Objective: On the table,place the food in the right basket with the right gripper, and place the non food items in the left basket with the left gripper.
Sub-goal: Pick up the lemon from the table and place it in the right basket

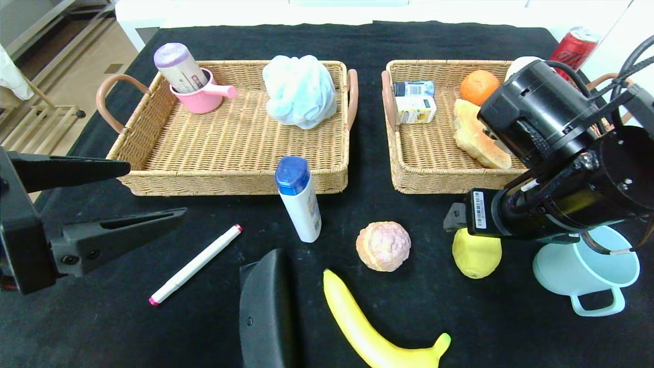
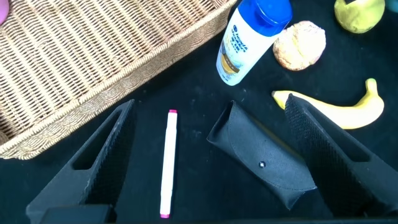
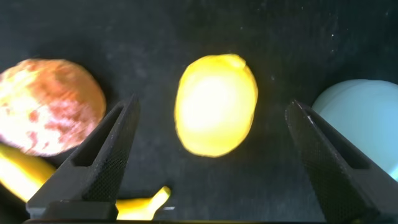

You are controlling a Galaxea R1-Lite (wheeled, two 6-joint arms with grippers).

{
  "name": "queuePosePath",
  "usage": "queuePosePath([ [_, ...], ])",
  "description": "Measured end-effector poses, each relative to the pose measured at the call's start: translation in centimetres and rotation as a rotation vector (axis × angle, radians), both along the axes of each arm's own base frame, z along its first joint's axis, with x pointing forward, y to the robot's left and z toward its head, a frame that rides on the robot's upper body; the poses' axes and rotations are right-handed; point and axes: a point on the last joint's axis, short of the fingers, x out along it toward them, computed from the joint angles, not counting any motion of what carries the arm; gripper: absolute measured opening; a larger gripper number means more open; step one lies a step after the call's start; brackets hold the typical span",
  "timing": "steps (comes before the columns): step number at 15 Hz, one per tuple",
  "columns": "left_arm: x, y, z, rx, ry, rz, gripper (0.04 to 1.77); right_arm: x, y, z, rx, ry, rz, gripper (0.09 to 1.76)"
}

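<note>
Fingers spread wide and empty, the right gripper [image 3: 211, 165] straddled the lemon [image 3: 216, 104] for basketing; the left gripper [image 2: 211, 168] gaped over the marker [image 2: 167, 163].

Right gripper [image 3: 211, 162] hangs wide open over the yellow lemon [image 3: 216, 104]; bare black tabletop [image 3: 280, 50] on both flanks. Pink-brown round pastry [image 3: 48, 104] near one finger, pale blue mug [image 3: 364, 121] near the other. White marker pen [image 2: 168, 163] lies between the open left gripper [image 2: 211, 165] fingers, the black glasses case [image 2: 264, 158] crowding one side. Blue-capped white bottle [image 1: 300, 198] stands before the left wicker basket [image 1: 230, 181].
</note>
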Motion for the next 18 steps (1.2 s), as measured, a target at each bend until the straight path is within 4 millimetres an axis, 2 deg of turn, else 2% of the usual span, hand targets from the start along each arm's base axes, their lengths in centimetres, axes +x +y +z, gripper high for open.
queuePosePath([
  [7,0.0,0.0,0.0,0.001,0.0,0.0,1.72,1.9,0.1,-1.8,-0.024,0.046,-0.045,1.71],
  [18,0.0,0.0,0.0,0.002,0.001,0.001,1.72,3.5,1.1,-3.9,-0.067,0.094,-0.043,1.71],
])
